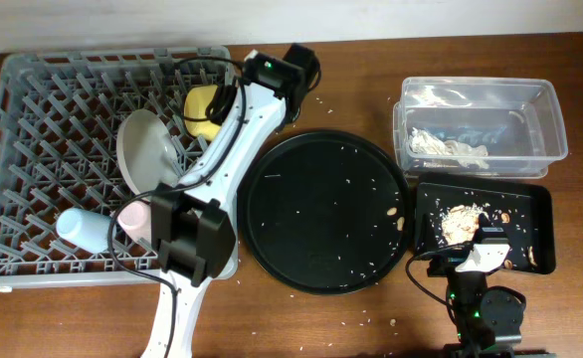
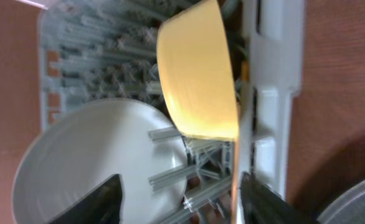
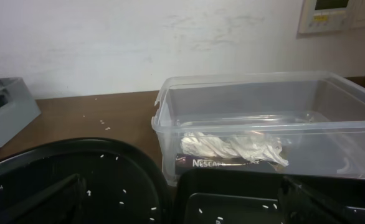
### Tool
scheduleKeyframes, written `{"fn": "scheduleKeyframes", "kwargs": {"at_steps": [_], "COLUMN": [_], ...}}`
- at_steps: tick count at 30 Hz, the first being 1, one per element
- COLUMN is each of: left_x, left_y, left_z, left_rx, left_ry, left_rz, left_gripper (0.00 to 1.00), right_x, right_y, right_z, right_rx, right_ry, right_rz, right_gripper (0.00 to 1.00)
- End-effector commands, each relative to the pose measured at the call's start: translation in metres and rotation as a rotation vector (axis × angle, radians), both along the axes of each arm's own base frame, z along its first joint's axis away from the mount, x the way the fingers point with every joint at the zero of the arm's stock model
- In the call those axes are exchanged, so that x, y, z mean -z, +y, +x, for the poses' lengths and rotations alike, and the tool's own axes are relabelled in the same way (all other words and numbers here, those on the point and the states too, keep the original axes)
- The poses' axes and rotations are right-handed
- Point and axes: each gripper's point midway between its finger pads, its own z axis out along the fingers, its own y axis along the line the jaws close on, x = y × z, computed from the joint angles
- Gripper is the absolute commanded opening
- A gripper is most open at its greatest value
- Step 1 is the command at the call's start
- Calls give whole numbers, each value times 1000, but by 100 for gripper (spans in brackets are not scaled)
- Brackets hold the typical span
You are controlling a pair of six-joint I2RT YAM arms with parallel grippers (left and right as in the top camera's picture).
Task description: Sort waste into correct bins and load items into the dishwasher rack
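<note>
Yellow bowl [image 2: 195, 74] is sitting tipped on its side in the dishwasher rack [image 1: 33, 119], at the rack's right wall, toward the far corner. Left gripper [image 2: 181, 186] is hovering just short of it with fingers spread, pinching nothing that I can see. The bowl is lying straight ahead of the gripper, offset toward its right finger, and its rim line is running away from the fingers rather than across them. A thin yellowish chopstick is running down beside the right finger; cannot tell whether it is touching.

The plate [image 1: 142, 149] is leaning on the pegs just beside the bowl, on the left finger's side. Blue cup [image 1: 81, 229] and pink cup [image 1: 135, 219] are lying near the rack's front edge, the pink one partly hidden by the left arm. Other chopsticks are not showing anywhere.

Right gripper [image 3: 181, 183] is parked well apart, fingers wide and empty, facing the clear tub [image 3: 164, 106] holding the napkin [image 3: 232, 148]. The black tray [image 1: 540, 199] is carrying food scraps [image 1: 461, 214]. Crumbs are dotting the round black tray [image 1: 311, 169].

Judgement: the left arm is far nearer, so any bowl move is falling to it. A re-grip looks to need the fingers straddling the rim. The risk is nudging the plate.
</note>
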Motion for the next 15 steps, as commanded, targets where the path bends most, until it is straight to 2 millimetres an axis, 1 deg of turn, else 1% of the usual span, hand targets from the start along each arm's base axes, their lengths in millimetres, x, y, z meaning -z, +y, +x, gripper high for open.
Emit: {"fn": "scheduleKeyframes", "kwargs": {"at_steps": [1,2,3,5,6,7,8,10,11,13,15], "left_x": [-24,-32,-43,-61,-66,-66,-71,-87,-104,-165,-219], "left_y": [-42,-59,-75,-99,-121,-134,-128,-127,-121,-103,-93], "left_z": [-17,-30,-35,-50,-64,-71,-69,-74,-76,-77,-79], "left_rx": [28,45,117,197,246,273,279,291,296,320,400], "left_ry": [73,123,149,146,176,191,149,126,86,-88,-250], "left_rz": [-350,-470,-540,-592,-650,-661,-589,-625,-643,-726,-769], "left_gripper": [65,73,99,99,99,99,99,99,99,99,99], "right_x": [3,3,3,3,3,3,3,3,3,3,3], "right_y": [-1,-1,-1,-1,-1,-1,-1,-1,-1,-1,-1], "right_z": [0,0,0,0,0,0,0,0,0,0,0], "right_rx": [4,4,4,4,4,4,4,4,4,4,4], "right_ry": [5,5,5,5,5,5,5,5,5,5,5], "right_rz": [3,3,3,3,3,3,3,3,3,3,3], "right_gripper": [98,98,98,99,98,99,98,99,98,99,98]}}
